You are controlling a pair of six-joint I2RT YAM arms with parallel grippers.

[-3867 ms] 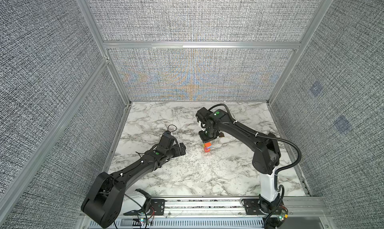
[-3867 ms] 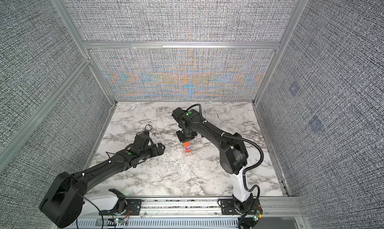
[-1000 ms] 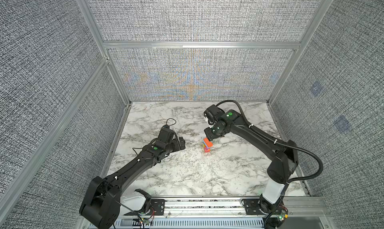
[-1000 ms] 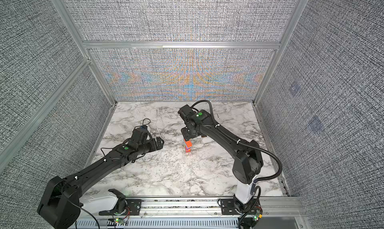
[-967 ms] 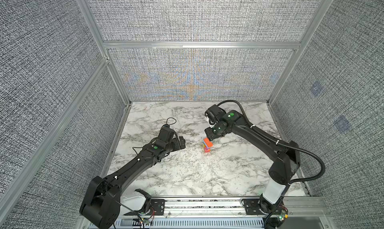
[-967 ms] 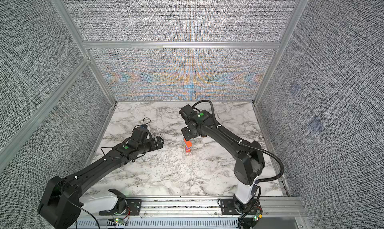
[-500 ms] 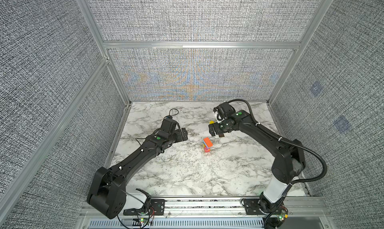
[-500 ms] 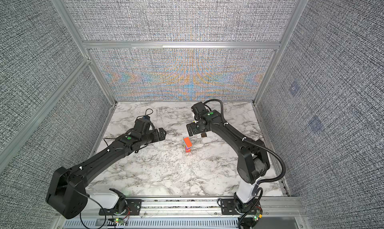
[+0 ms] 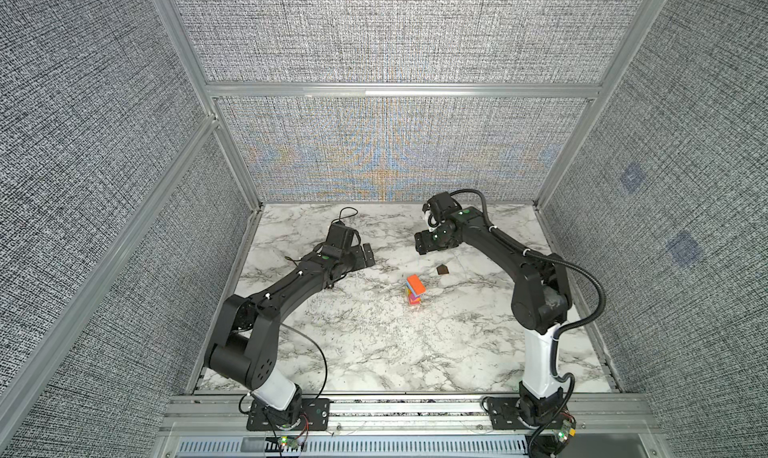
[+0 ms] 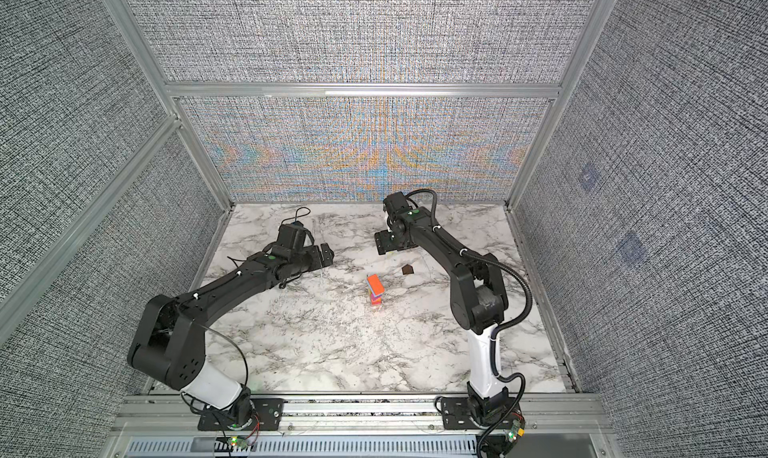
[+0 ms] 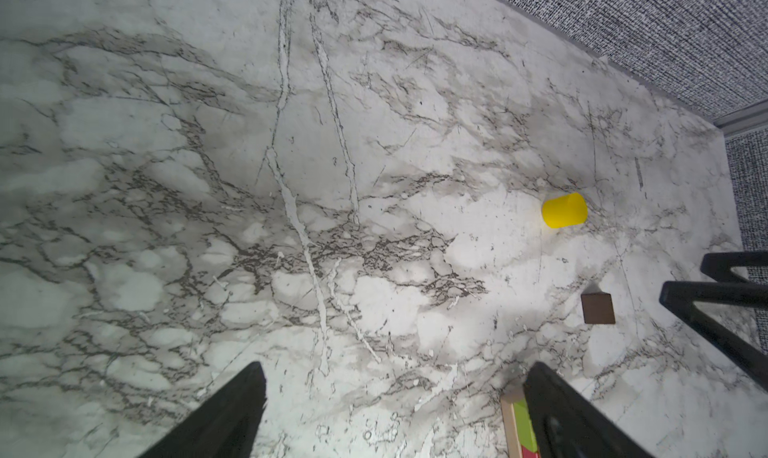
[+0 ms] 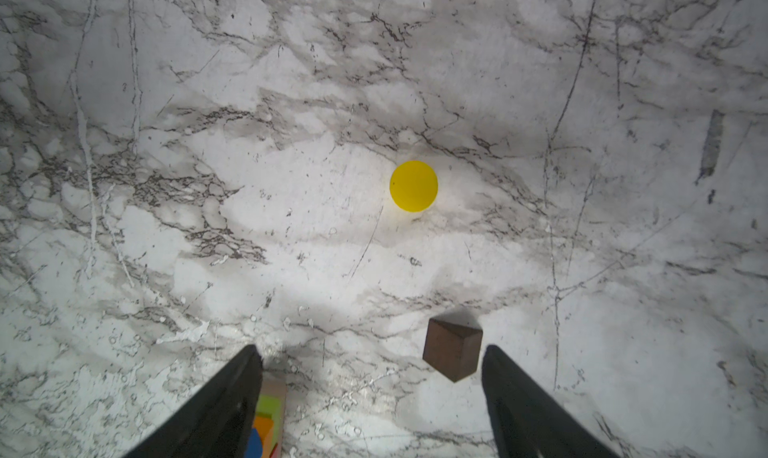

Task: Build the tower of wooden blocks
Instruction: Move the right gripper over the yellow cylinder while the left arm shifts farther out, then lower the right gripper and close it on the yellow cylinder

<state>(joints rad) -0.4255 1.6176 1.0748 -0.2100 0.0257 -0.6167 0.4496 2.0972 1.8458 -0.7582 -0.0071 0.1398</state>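
Claws on both arms stand wide apart and hold nothing. The left claw [image 9: 368,254] hangs over the bare marble surface [image 9: 374,352], off to the left of the tower [image 9: 414,290]. Its wrist view shows only surface between the fingers [image 11: 232,414], with a corner of the tower beside one of them. The right claw [image 9: 422,243] hangs behind the tower, toward the back wall, touching no block. In its wrist view the dark brown block [image 12: 453,350] lies on the surface close to one finger [image 12: 523,410] but clear of it, and the yellow cylinder [image 12: 414,185] stands further off. In both top views the tower stands mid-surface with an orange slab [image 10: 375,284] on top. The dark brown block lies near it to the right, apart.
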